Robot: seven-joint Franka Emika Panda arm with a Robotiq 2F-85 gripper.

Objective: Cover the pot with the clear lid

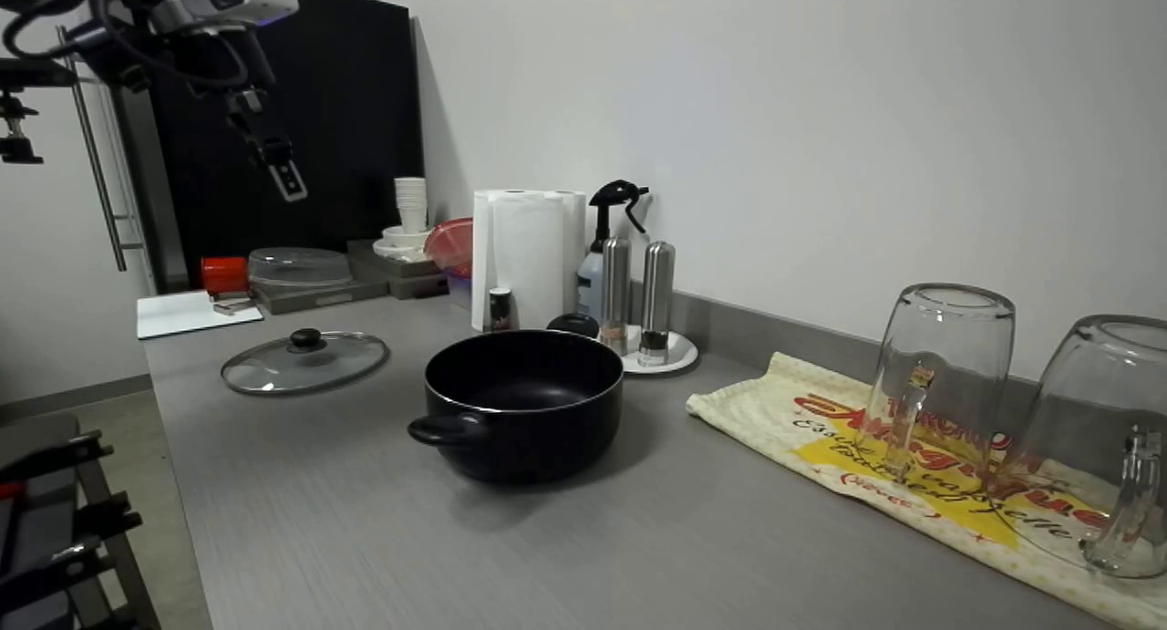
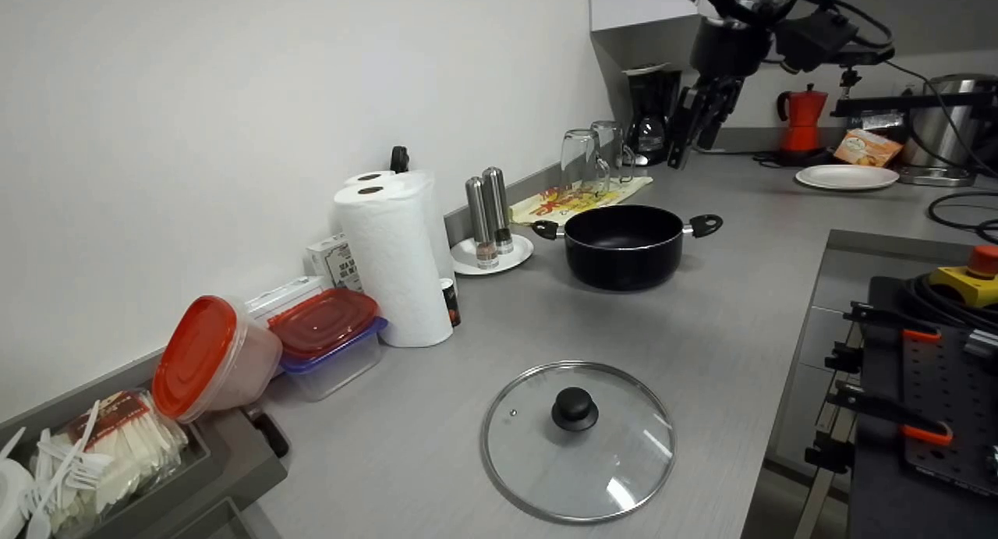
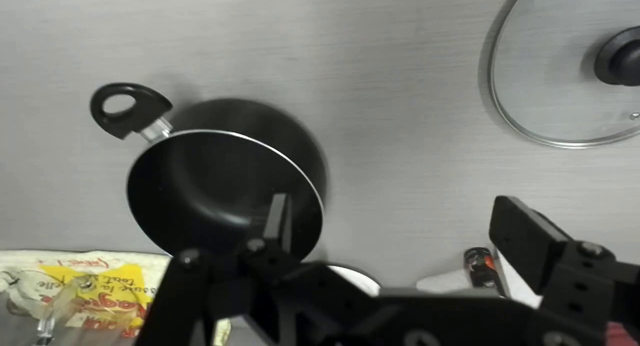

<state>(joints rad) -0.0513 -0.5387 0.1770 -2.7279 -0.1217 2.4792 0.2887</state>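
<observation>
In the wrist view, the gripper (image 3: 392, 202) is showing along the lower edge, its fingers (image 3: 520, 231) standing wide apart and clamping nothing. The pot (image 3: 225, 181) is sitting uncovered on the counter (image 3: 390, 85) at the picture's left, one finger partly masking its mouth. The clear lid (image 3: 555, 80) is lying at the upper right, cut by the frame, with its knob (image 3: 622, 58) meeting the edge. The governing relation is appearing here: relative to the finger gap, the lid is lying up and to the right in the picture, on the side away from the pot.

In an exterior view, the clear lid (image 1: 305, 370) is resting flat on the counter, knob upward, well apart from the pot (image 1: 524, 411); the arm (image 1: 196, 10) is hanging higher, at the upper left, and this angle is not revealing the finger spacing.

In an exterior view, the clear lid (image 2: 578, 461) is occupying the foreground, the pot (image 2: 624, 246) is standing farther back, and the gripper (image 2: 691, 153) is hanging in the air, above and right of the pot in the picture. The lid, being round, is offering no long axis; its upright knob is probably presenting the best hold. The coming move is likely calling for a shift away from the pot toward the lid, then a descent onto the knob.
</observation>
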